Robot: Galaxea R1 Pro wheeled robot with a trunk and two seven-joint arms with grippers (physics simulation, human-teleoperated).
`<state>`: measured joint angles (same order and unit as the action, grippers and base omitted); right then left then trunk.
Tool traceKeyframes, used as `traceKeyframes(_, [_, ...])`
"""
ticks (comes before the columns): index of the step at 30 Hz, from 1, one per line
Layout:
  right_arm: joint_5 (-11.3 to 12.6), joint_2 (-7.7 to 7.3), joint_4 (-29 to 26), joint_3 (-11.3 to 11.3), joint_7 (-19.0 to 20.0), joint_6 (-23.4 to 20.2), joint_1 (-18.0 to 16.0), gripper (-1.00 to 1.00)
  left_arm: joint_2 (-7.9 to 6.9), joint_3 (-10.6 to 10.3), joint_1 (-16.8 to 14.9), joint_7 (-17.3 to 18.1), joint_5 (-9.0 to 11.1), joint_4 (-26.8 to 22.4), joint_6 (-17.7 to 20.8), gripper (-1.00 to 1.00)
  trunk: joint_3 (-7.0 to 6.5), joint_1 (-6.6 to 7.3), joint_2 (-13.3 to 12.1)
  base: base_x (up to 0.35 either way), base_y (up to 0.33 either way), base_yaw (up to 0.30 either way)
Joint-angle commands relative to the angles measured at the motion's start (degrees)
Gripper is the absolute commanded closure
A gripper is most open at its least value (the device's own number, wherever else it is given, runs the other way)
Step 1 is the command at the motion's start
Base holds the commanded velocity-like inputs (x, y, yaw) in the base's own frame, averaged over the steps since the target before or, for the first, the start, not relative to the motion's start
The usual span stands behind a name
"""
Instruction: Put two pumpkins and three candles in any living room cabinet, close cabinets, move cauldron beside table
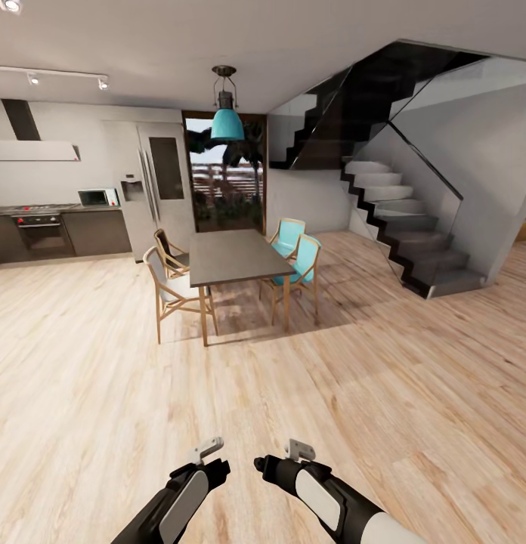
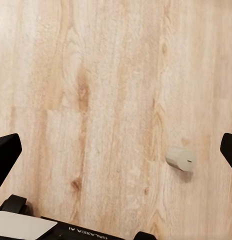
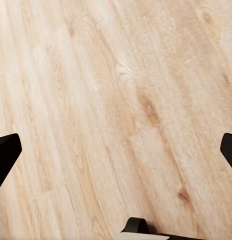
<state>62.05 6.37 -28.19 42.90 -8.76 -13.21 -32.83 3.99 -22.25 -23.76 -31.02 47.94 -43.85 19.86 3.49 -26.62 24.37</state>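
Observation:
A small pale greyish-tan candle stands upright on the light wood floor in the left wrist view, apart from the fingers. My left gripper is open, its dark fingertips spread wide over the planks with nothing between them. My right gripper is also open over bare floor. In the head view both arms reach forward low over the floor. The pumpkins, the cabinet, the cauldron and the living room table are out of view.
Ahead stands a dark-topped dining table on slim wooden legs, with a white chair, a dark chair and teal chairs around it. A staircase rises at the right. Kitchen units with an oven and a fridge line the far left wall.

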Motion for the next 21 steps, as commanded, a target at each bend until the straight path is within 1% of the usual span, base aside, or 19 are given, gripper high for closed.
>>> traceKeyframes(1, [0.44, -0.05, -0.12, 0.34, -0.47, -0.06, -0.09, -1.00, -0.03, -0.17, -0.06, -0.45, 0.40, -0.09, 0.09, -1.00, 0.32, -0.26, 0.55, 0.000, 0.000, 0.000])
traceKeyframes(9, [0.46, -0.05, -0.05, 0.34, -0.52, -0.06, -0.08, -1.00, -0.14, -0.08, -0.06, -0.45, 0.45, -0.09, 0.09, -1.00, 1.75, -2.02, 3.76, 0.000, 0.000, 0.000])
traceKeyframes(11, [0.81, -0.05, 0.18, 0.34, -0.54, -0.06, -0.05, -1.00, -0.18, -0.04, -0.06, -0.45, 0.47, -0.05, 0.09, -1.00, 2.11, -2.46, 4.56, 0.000, 0.000, 0.000])
traceKeyframes(15, [2.24, -0.05, 0.95, 0.34, -0.50, -0.06, -0.09, -1.00, -0.20, -0.02, -0.06, -0.39, 0.48, -0.02, 0.10, -1.00, 2.83, -3.34, 6.17, 0.000, 0.000, 0.000])
traceKeyframes(21, [2.52, -0.05, 1.10, 0.38, -0.54, -0.06, -0.06, -1.00, -0.21, -0.02, -0.06, -0.36, 0.49, -0.01, 0.09, -1.00, 3.91, -4.65, 8.57, 0.000, 0.000, 0.000])
